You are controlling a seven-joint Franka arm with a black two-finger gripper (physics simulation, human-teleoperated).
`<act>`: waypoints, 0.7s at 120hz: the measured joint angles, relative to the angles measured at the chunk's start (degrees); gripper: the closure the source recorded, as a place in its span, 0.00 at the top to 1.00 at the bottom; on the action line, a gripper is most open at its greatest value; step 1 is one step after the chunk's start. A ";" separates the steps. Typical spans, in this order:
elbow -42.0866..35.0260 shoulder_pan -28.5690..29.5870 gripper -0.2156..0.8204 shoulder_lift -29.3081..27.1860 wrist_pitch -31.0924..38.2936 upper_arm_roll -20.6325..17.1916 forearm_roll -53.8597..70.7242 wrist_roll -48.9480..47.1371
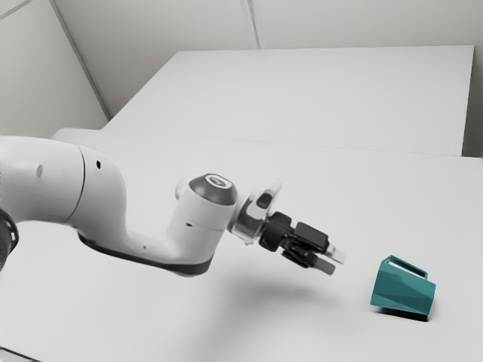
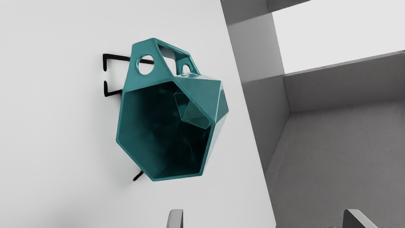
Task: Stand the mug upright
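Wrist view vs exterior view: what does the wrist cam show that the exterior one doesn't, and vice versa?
Wrist view: the hollow inside of the teal faceted mug, seen through its angular mouth, the round holes in its handle, and thin bent black lines on the white table.

Exterior view: the jointed white arm, and the gap between the black two-finger gripper and the mug.

Both: mug lying on its side on the table, handle uppermost, gripper fingers apart and clear of it.

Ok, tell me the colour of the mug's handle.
The handle is teal, clearest in the wrist view.
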 joint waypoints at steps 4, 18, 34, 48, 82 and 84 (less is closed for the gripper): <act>0.38 -0.13 0.73 0.68 -0.04 -0.02 -0.64 1.18; 1.99 -1.20 0.73 3.52 -0.19 -0.01 -2.77 5.09; 4.17 -2.49 0.73 6.60 -0.41 0.00 -4.86 9.10; 5.41 -3.37 0.73 8.48 -0.55 0.00 -6.15 12.14; 8.58 -5.31 0.73 12.13 -0.57 0.00 -8.09 17.56; 8.83 -5.40 0.73 12.36 -0.56 0.00 -8.18 17.80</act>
